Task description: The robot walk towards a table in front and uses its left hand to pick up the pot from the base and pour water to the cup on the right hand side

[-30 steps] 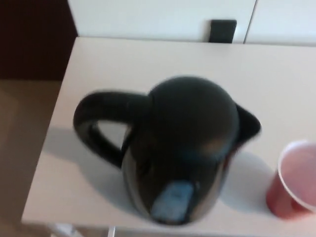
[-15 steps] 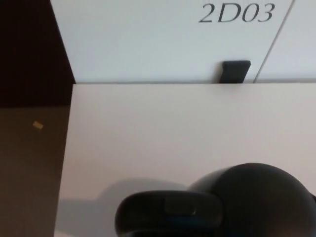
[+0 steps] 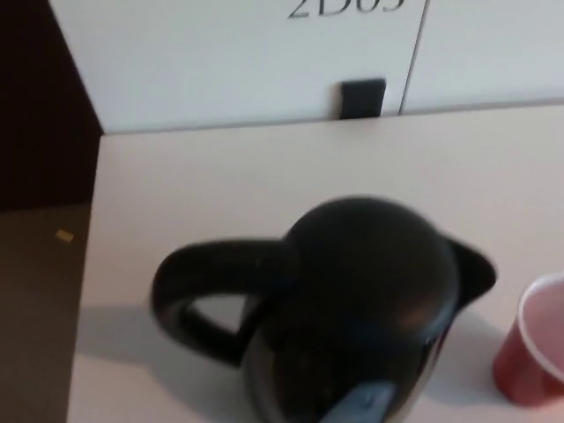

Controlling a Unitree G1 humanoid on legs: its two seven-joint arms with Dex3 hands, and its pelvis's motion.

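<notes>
A black kettle-style pot (image 3: 352,308) stands near the front of the white table (image 3: 220,185), filling the lower middle of the head view. Its looped handle (image 3: 198,295) points to the left and its spout (image 3: 471,269) to the right. The base under it is hidden by the pot's body. A red cup (image 3: 536,352) with a pale inside stands to the pot's right, cut off by the picture's right edge. Neither of my hands shows in the view.
The table's left edge (image 3: 88,264) drops to a brown floor (image 3: 40,308) with a small scrap on it. Behind the table is a white cabinet front (image 3: 220,62) with printed lettering and a black handle (image 3: 362,97).
The whole picture has shifted with the camera: half a second ago it looked higher, showing only the pot's top. Now it is tilted back down, and the pot and cup show again.
</notes>
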